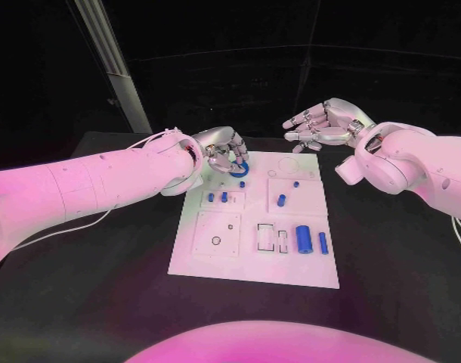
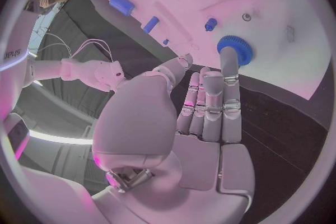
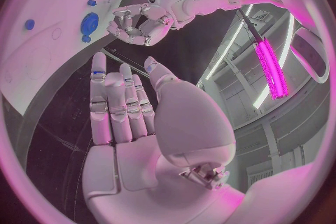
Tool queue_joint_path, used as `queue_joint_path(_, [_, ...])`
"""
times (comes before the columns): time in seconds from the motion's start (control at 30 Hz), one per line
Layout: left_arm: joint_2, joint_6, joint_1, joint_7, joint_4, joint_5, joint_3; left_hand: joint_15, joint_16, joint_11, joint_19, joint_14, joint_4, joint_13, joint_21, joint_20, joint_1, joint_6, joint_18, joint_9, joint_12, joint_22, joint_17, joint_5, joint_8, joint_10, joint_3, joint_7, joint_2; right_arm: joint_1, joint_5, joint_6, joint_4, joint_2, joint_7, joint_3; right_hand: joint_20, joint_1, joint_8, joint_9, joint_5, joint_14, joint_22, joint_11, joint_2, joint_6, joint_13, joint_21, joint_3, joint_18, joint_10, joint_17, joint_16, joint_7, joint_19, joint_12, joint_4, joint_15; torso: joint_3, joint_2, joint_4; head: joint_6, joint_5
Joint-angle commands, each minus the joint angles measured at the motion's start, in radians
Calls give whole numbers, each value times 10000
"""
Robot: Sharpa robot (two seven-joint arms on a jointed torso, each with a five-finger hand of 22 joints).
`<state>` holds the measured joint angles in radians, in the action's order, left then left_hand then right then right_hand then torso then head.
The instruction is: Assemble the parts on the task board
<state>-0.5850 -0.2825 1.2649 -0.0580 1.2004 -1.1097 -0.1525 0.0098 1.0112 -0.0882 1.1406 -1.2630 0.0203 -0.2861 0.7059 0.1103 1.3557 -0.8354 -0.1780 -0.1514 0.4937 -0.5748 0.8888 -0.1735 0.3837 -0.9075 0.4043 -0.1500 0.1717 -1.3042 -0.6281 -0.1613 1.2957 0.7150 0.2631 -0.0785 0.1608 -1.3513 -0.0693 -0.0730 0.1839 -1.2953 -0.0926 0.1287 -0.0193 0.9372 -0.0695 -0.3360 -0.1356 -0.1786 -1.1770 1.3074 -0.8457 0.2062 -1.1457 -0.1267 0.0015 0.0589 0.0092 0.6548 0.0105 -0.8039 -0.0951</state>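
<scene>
Lighting: pink-magenta wash over a dark room, brightest on the white board (image 1: 255,227). Source: glowing tube lamp (image 3: 270,67) overhead. Wrist views: fisheye bending, dark circular frame, soft rims.

No readable text, label, brand, number or sign appears on the white task board (image 1: 255,261), on its blue parts, or on either arm. A few small dark letters sit on the robot's white body at the edge of the left wrist view, legible but partly cut off.

White task board (image 1: 255,261), blue parts (image 1: 304,237)
</scene>
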Motion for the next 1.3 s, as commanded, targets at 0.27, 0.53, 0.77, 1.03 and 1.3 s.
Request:
queue_joint_path(0.27, [594,643,-12,-282,-756,-3171,-273,-75,1872,24,1215,-1443,-169,1025,991,-78,-181,-566,80,394,-724,-890,1620,58,-694,-153,-390,111,226,-16,11,87,1,-27,56,5,16,105,11,-17,44,53,15,2,22,-63,8,59,-13,-33,48,1016,18,-1,-30,-33,68,19,-5,3,-27,16,91])
queue_joint_path(0.53, [886,952,-57,-239,-1121,-3522,-329,-138,2805,59,2059,-1988,-135,1445,2478,-137,-187,-837,363,541,-989,-2543,2530,87,-1021,-164,-900,147,101,-15,11,94,-4,-65,66,5,16,105,11,-17,44,53,15,2,22,-63,8,59,-13,-33,48,1016,18,-1,-30,-33,68,19,-3,-9,-10,2,100])
queue_joint_path(0.77, [1036,1093,-74,-292,-1233,-3568,-334,-193,3153,108,2412,-2203,-133,1638,3201,-182,-115,-1056,500,600,-1073,-3368,2872,178,-1175,-346,-1077,210,-41,-14,11,98,-12,-87,69,5,16,105,11,-17,44,53,15,2,22,-63,8,59,-13,-33,48,1016,18,-1,-30,-33,68,19,0,-6,-26,-14,122])
queue_joint_path(1.03, [1068,1374,-82,-262,-1231,-3576,-334,-287,3313,225,2634,-2312,-138,1740,3774,-262,-48,-1397,612,641,-1046,-4043,2987,178,-1305,-954,-1037,311,-195,-14,11,93,4,-86,64,5,16,105,11,-17,44,53,15,2,22,-63,8,59,-13,-33,48,1016,18,-1,-30,-33,68,19,5,-6,-41,-38,137])
queue_joint_path(1.3, [1117,1511,-122,-285,-1244,-3578,-334,-341,3371,297,2699,-2346,-192,1792,4004,-309,64,-1628,656,660,-1088,-4323,3018,171,-1371,-1301,-863,367,-295,-14,11,101,-4,-107,68,5,16,105,11,-17,44,53,15,2,22,-63,8,59,-13,-33,48,1016,18,-1,-30,-33,68,19,0,-11,-23,-60,131])
